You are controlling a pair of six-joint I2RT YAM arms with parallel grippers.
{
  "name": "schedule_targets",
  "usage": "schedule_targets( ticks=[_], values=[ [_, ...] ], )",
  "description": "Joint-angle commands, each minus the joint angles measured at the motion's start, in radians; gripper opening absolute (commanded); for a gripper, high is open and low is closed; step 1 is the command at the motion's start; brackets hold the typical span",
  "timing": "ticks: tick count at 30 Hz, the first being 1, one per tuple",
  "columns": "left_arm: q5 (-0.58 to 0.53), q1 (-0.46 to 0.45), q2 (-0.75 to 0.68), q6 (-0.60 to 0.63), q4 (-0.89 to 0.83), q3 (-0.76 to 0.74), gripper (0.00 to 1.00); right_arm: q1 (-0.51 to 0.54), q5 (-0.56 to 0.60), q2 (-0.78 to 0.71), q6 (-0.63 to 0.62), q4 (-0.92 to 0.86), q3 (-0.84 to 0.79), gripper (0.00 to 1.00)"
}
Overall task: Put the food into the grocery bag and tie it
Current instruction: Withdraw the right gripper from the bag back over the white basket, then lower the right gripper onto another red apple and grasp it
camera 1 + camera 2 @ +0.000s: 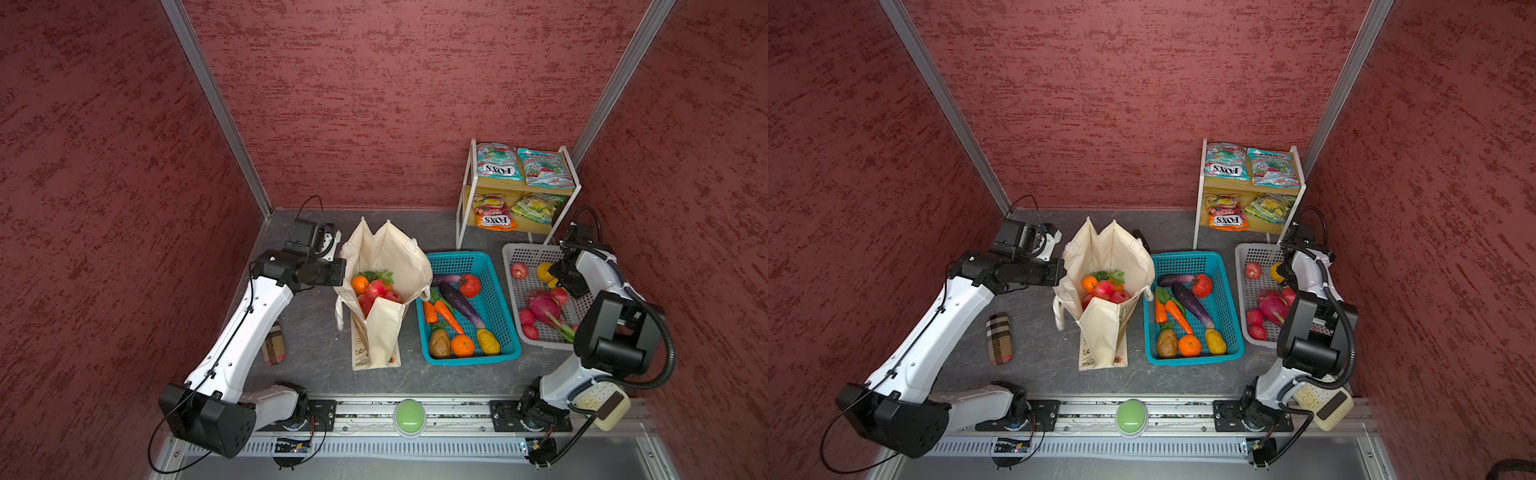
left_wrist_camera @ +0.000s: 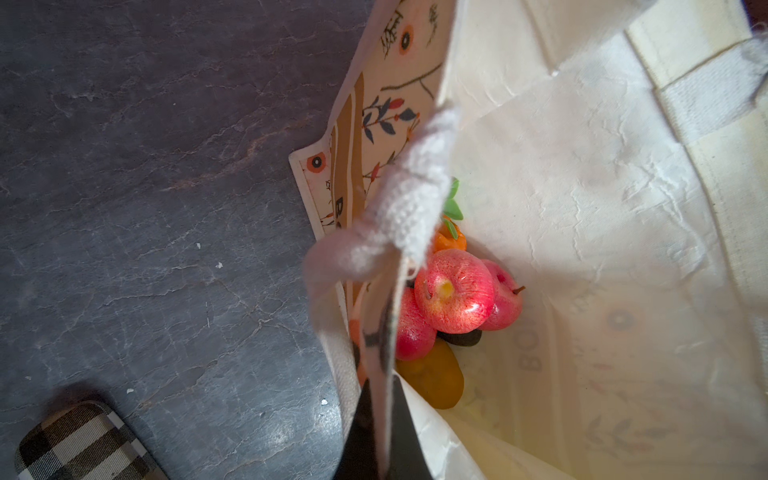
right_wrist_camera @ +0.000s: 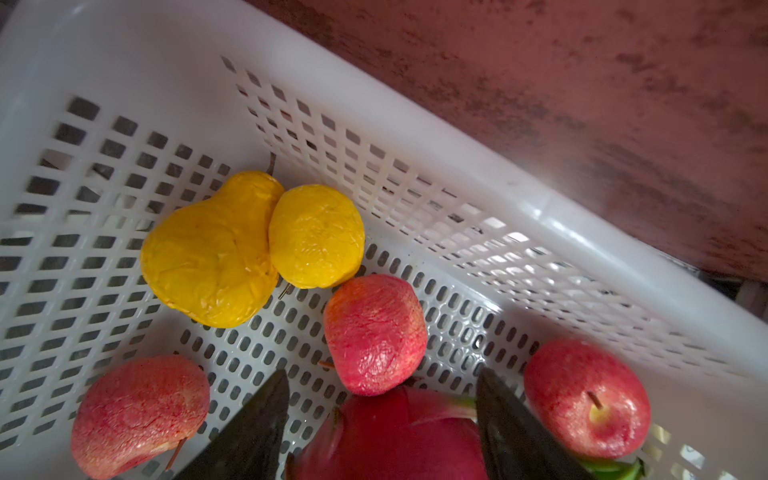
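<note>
**Left jaws clamped on the tote's rim; right jaws spread over a dragon fruit**

The left gripper [image 2: 380,382] is pinched tight on the rim fabric of the tall cream canvas grocery bag [image 1: 386,249] with floral print. The bag stands open on the dark table [image 1: 316,332] and holds glossy red toy apples [image 2: 453,291], a small orange [image 1: 359,284] and green leaves [image 1: 384,275]. The right gripper [image 3: 382,374] has its jaws apart on either side of a pink dragon fruit [image 3: 395,436]; whether they touch it cannot be told. That fruit lies in the white perforated plastic basket [image 3: 124,62], well to the right of the bag in both top views, with two yellow fruits [image 3: 212,253] and several red fruits [image 3: 374,332]. Just beside the bag, between it and the white basket, the teal plastic basket [image 1: 457,257] holds purple aubergines [image 1: 461,303], orange carrots [image 1: 449,318] and a brown potato [image 1: 439,344].
</note>
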Motion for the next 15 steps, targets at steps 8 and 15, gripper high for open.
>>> schedule_targets(
  ticks=[8,15],
  values=[
    [0.000,-0.004,-0.013,0.001,-0.031,-0.005,0.00,-0.041,-0.056,0.035,-0.024,0.075,-0.066,0.71],
    [-0.005,-0.004,-0.010,-0.001,-0.035,-0.003,0.00,-0.045,-0.077,0.064,-0.042,0.106,-0.086,0.69]
  ],
)
